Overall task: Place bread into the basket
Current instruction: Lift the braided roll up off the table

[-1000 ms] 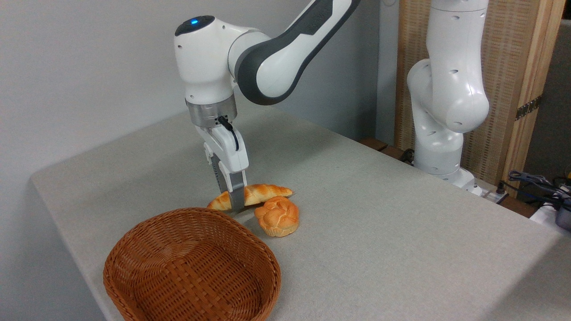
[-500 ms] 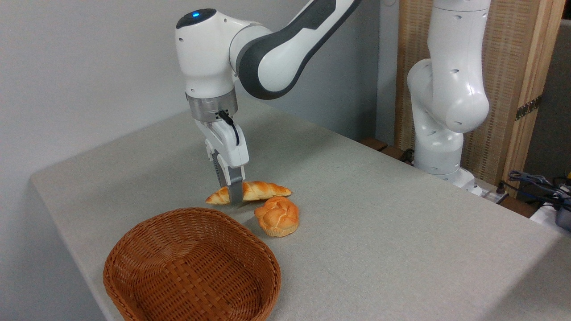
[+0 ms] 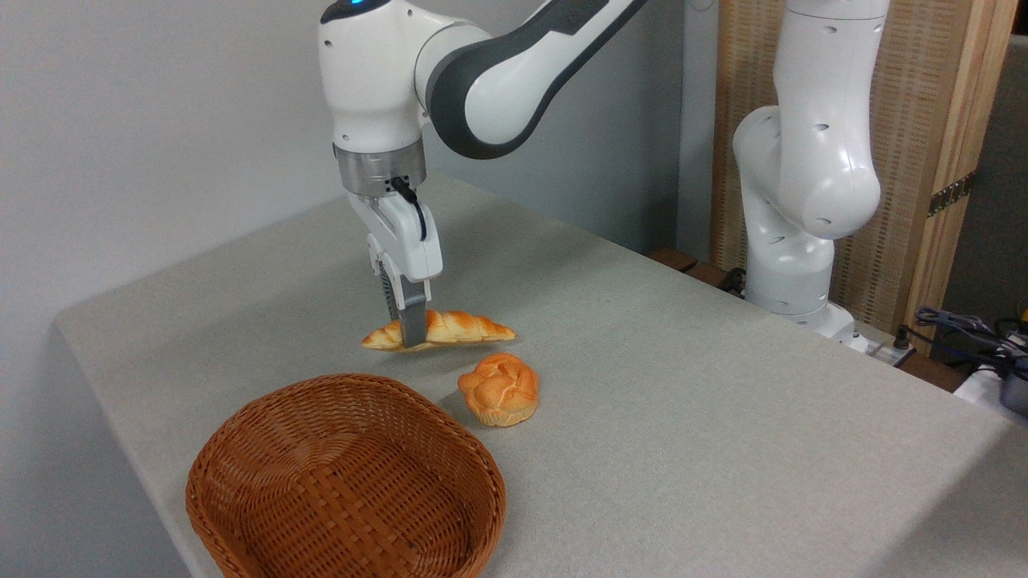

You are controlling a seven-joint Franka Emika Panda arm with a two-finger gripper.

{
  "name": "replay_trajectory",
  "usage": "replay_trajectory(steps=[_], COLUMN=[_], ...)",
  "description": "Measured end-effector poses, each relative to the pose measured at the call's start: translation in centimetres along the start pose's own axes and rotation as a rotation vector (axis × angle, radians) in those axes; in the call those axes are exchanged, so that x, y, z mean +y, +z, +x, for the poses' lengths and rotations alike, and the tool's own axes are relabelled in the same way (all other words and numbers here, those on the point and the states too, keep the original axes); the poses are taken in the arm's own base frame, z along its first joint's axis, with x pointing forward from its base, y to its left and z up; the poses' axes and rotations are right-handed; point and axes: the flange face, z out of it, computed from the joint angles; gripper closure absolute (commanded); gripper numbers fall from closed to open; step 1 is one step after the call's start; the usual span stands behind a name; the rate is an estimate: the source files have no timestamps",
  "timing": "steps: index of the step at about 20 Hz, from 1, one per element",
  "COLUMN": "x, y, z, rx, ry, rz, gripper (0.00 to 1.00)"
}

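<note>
- The table [image 3: 683,417] is covered in a plain grey cloth; its left corner lies at the far left of the view and its near-left edge runs down beneath the basket, with a pale wall just beyond.
- The basket [image 3: 241,433], reddish-brown woven wicker with a braided rim, sits at the near-left edge of the table, cut off by the bottom of the frame. Nothing lies inside it; only the woven floor shows.
- Behind the basket there is bare cloth up to the wall, and a strip of open cloth lies between the basket's far rim and the shadow under the loaf.
- The gripper [image 3: 411,337] points straight down, its fingers closed on the bread [image 3: 466,325] left of the loaf's middle. The loaf hangs roughly level above the table, clear of the cloth, beyond the basket's far rim and not over it.
- The round bun [image 3: 499,389] rests on the cloth just right of the basket, in front of the lifted loaf and apart from it.
- Right of the bun the table is broad open cloth out to its right edge.
- The arm's base [image 3: 803,241] stands past the far right edge, before a wooden panel [image 3: 923,120]; cables [image 3: 964,325] lie at the right margin.
- No readable writing or brand mark shows anywhere.
</note>
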Motion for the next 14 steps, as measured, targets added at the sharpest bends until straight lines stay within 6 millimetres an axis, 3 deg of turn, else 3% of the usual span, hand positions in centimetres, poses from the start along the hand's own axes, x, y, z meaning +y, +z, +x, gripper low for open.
replay_trajectory(steps=[7, 14], x=[-2.2, -5.9], y=[-5.2, -8.0], z=[0.4, -1.0], rx=[0.057, 0.11], ry=[-0.028, -0.096], rz=[0.04, 0.081], gripper=[0.82, 0.81])
